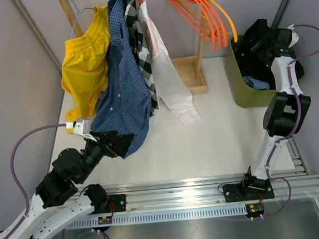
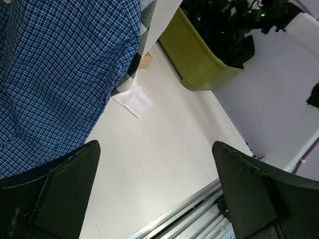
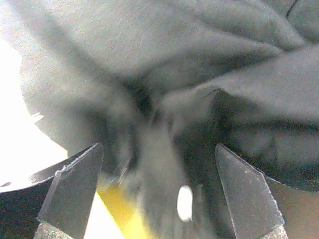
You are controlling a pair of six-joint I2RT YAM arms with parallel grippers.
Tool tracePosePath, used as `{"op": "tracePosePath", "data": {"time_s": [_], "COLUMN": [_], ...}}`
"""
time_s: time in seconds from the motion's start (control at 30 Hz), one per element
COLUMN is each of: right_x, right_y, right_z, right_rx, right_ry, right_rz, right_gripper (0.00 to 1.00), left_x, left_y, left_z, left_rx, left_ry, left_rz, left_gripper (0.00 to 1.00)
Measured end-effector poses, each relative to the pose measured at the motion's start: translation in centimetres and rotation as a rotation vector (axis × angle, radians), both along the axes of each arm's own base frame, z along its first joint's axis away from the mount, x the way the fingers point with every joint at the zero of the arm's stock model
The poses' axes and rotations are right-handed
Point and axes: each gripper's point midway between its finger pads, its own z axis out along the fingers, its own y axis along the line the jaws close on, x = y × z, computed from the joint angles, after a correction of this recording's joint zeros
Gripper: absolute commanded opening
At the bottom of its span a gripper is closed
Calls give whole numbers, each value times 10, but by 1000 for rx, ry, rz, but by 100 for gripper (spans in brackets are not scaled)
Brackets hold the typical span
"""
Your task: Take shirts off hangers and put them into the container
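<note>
Counting shirts first: three on the rack across the upper left of the frame, beside the yellow shorts [image 1: 85, 64], namely the dark blue check shirt [image 1: 124, 83], the black-and-white check shirt [image 1: 139, 37] and the white shirt [image 1: 170, 79]. Two more at the right edge, the black shirt [image 1: 255, 43] and the light blue shirt [image 1: 255, 82], so five in all. One container [image 1: 238, 87]. The orange hangers [image 1: 209, 20] at top centre overlap in a bunch, at least three, exact number unclear. One wooden rack [image 1: 191, 72]. Two arms, so two hands: left hand [image 2: 155, 149], right hand [image 3: 158, 149].
</note>
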Motion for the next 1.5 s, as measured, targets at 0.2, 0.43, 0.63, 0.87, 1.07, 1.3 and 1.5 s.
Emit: {"op": "tracePosePath", "data": {"time_s": [0.2,0.43,0.63,0.87,1.07,1.3,1.5], "right_x": [-41,-138,-225,-307,-348,-378,-398], "right_y": [19,95,193,264,304,323,329], "right_z": [124,171,141,160,181,177,195], "right_rx": [-104,-176,-136,-25,60,142,147], "right_ry": [-196,-269,-288,-478,-617,-661,-746], "right_rz": [41,139,458,840,1105,1261,1331], "right_gripper": [99,100,99,99,100,100,99], "left_x": [-3,-8,-11,-12,-12,-7,-4], "left_y": [11,23,30,31,31,25,18], "left_z": [8,22,29,30,30,30,27], "left_rx": [-2,-33,-41,-42,-42,-35,-16], "left_ry": [-27,-74,-100,-105,-105,-100,-90], "left_rz": [20,35,42,45,44,42,35], "left_gripper": [99,99,99,99,99,99,99]}}
